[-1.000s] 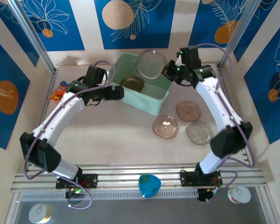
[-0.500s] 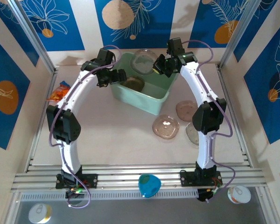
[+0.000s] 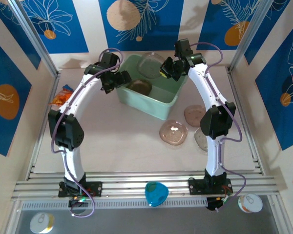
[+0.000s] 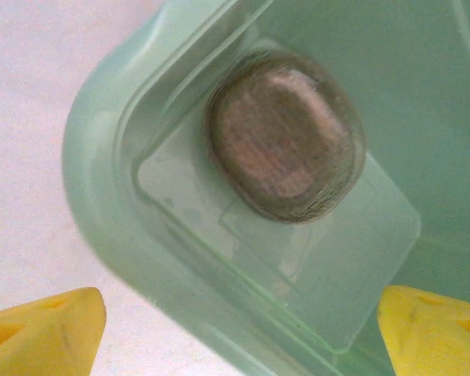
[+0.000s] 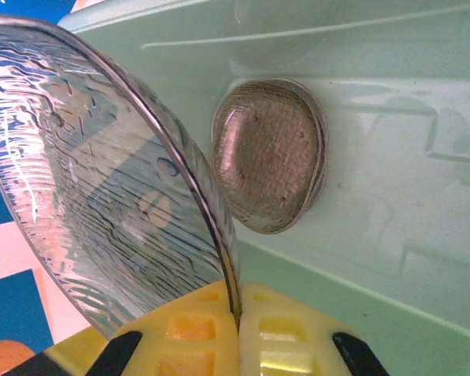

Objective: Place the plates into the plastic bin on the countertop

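Note:
The mint-green plastic bin (image 3: 158,111) stands at the back of the countertop (image 3: 117,136). A pinkish-brown plate (image 3: 139,87) lies on its floor. My right gripper (image 3: 167,69) is shut on the rim of a clear plate (image 3: 150,63), which hangs tilted on edge over the bin's far side. The right wrist view has the clear plate (image 5: 102,188) edge-on in the gripper (image 5: 236,321), beside the brown plate (image 5: 270,153). My left gripper (image 3: 118,80) is open and empty over the bin's left corner (image 4: 110,196). One fingertip (image 4: 43,325) is outside the wall, the other (image 4: 431,329) inside.
Three more plates lie on the countertop right of the bin: pinkish (image 3: 173,132), pinkish (image 3: 197,115), and a greyish one (image 3: 202,139) partly behind my right arm. An orange snack packet (image 3: 62,95) lies at the left edge. A blue object (image 3: 156,193) rests on the front rail.
Over the last second both arms reached back toward the bin. The right one carried the clear plate over it and the left one came above its left corner. Little has moved in the last half second.

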Motion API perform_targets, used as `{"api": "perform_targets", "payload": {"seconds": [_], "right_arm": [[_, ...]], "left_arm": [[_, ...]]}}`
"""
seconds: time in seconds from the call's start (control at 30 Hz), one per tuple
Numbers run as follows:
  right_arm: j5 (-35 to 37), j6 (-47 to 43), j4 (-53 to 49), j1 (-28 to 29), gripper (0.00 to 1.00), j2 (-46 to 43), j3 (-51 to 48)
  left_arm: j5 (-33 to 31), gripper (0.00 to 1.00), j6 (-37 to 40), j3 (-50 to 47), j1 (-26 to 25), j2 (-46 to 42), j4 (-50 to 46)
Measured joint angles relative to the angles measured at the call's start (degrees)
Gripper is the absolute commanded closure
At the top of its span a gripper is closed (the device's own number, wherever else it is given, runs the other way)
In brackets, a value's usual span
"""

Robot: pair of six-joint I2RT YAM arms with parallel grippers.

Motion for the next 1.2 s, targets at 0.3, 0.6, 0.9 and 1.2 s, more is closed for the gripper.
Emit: {"api": "perform_targets", "payload": {"seconds": [0.3,0.6,0.9,1.2], "right_arm": [[-0.8,0.0,0.0,-0.2,1.00,0.0,0.0],[-1.2,0.7,-1.0,-0.2,1.00,0.0,0.0],[-1.0,2.1,-2.8,2.0,1.00,0.0,0.0],[-0.5,3.5,-3.0,3.8,1.00,0.0,0.0]], "left_arm": [[0.0,0.12,-9.3,-5.4,-0.3,-0.5,2.1],[-0.5,0.33,-12.1,-4.3,-0.4,0.4,4.1],[-0.8,0.54,-13.2,-5.7,0.1,0.3,6.7],[-0.9,0.69,-13.3,-7.7,2.3,-0.6,9.9]]}}
